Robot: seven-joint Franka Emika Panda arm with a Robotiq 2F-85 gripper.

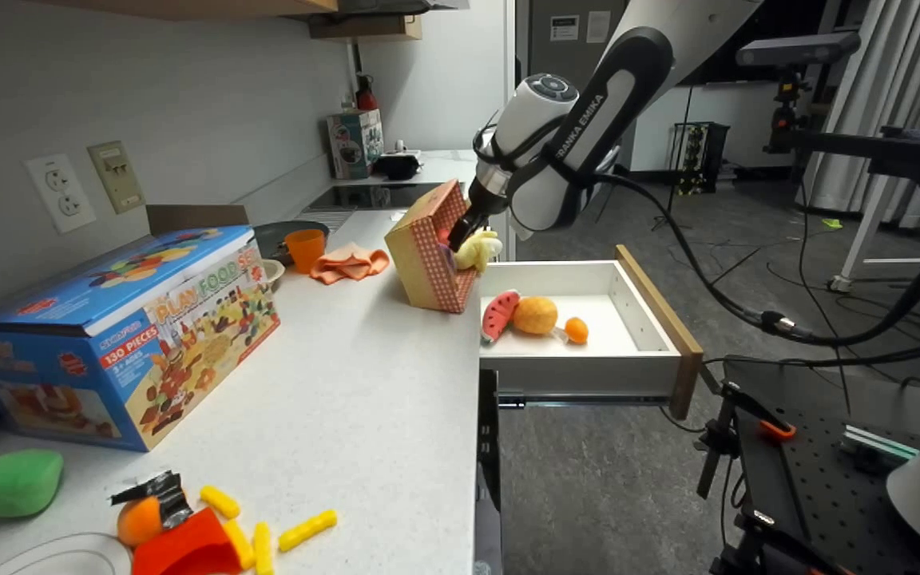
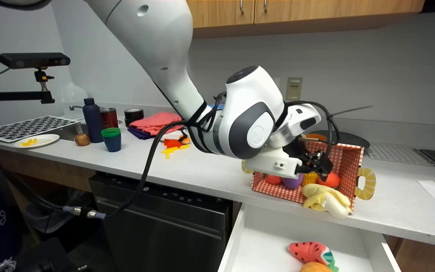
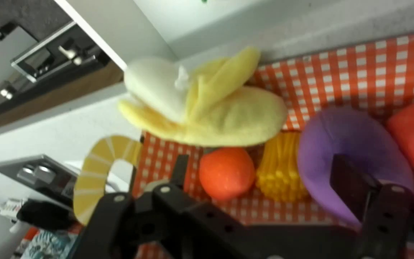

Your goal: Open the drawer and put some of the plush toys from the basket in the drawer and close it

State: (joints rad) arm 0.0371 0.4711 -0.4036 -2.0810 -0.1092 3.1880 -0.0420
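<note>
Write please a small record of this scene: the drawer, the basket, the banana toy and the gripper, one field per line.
Drawer: open
In drawer: watermelon toy, large orange toy, small orange toy
Basket: on countertop, tipped toward drawer
Seen in basket: purple toy, yellow bundle, two reddish toys
Banana toy: at basket's mouth, contact unclear
Gripper: open, nothing visibly held

In an exterior view, the shallow white drawer (image 1: pixel 604 297) is free at right; the red watermelon-shaped plush toy (image 1: pixel 498 317) and round orange plush toy (image 1: pixel 536 315) block its left. The yellow banana plush toy (image 1: pixel 477 251) partly obstructs the rectangular red-checked basket (image 1: pixel 428 259).
</note>
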